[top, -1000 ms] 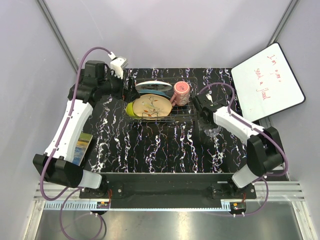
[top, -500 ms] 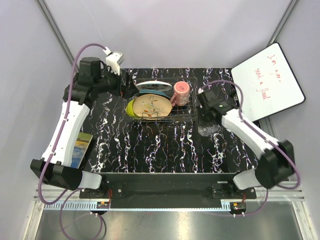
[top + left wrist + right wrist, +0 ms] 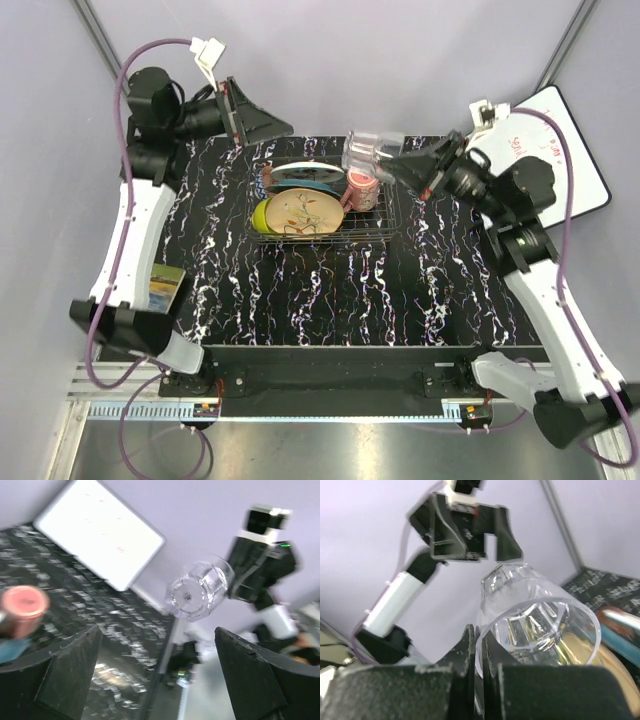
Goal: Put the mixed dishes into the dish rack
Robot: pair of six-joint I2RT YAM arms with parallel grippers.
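My right claw (image 3: 408,163) is pinched tight on the rim of the clear glass (image 3: 370,152). The glass is ribbed and see-through, and lies on its side in the air over the far right corner of the dish rack (image 3: 322,238). Under it the pink mug (image 3: 362,186) stands in the thin wire basket. Left of the mug are the teal plate (image 3: 305,175), the glossy peach floral plate (image 3: 303,212) and the lime-yellow bowl (image 3: 262,216). My left claw (image 3: 270,125) hangs high at the far left, spread wide, holding nothing. A white board (image 3: 570,160) leans behind my right arm.
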